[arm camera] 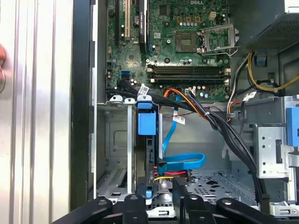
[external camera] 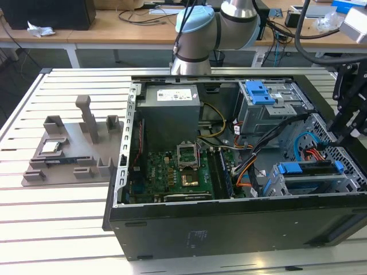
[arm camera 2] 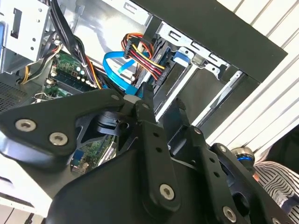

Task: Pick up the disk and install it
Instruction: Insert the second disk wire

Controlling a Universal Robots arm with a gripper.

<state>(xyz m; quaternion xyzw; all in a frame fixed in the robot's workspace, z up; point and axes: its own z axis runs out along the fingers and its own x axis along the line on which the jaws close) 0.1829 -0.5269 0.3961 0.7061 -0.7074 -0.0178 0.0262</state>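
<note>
- Fingers (arm camera: 180,192) of the gripper (arm camera: 156,191) stand apart in both wrist views, clamped on nothing, one on each side of the disk's near end
- the disk (arm camera: 148,154) sits on edge in the drive bay (arm camera: 117,154) at the corner of the open computer case (external camera: 229,229), its blue bracket (arm camera: 146,123) facing the circuit board (arm camera: 187,28)
- a flat blue cable (arm camera: 184,163) and a red-and-yellow bundle (arm camera: 170,173) reach the disk's near end
- in the exterior view the disk (external camera: 309,182) lies near the case's wall on that view's right, with the gripper (external camera: 350,109) hanging just above it
- the grey box (external camera: 170,114) and the metal cage (external camera: 261,94) with a blue handle sit at the far side of the case
- the case rests on the slatted bench (external camera: 57,217), beside a grey tray (external camera: 74,143)
</note>
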